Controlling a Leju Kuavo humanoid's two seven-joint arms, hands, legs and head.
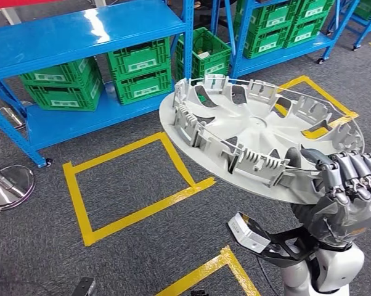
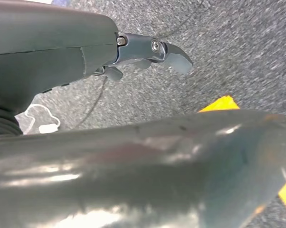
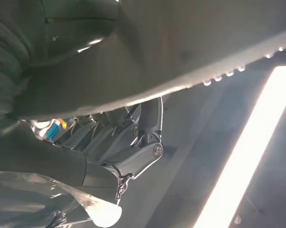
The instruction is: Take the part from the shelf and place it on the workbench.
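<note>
The part is a large round grey wheel cover [image 1: 249, 132], held flat in the air above the carpet with its ribbed inner side up. My right hand [image 1: 349, 185] grips its near right rim, fingers curled over the edge. In the right wrist view the cover's smooth underside [image 3: 192, 42] spans the picture, and the dark fingers [image 3: 134, 142] reach up against it. My left hand [image 2: 145, 52] is seen above the grey floor in its wrist view; its thumb sticks out straight and it holds nothing.
A blue shelf [image 1: 81, 31] with green crates [image 1: 139, 68] stands at the back left, and more blue racks with crates [image 1: 277, 24] at the back right. Yellow tape squares [image 1: 127, 216] mark the grey carpet. A chrome chair base [image 1: 7, 185] sits at the far left.
</note>
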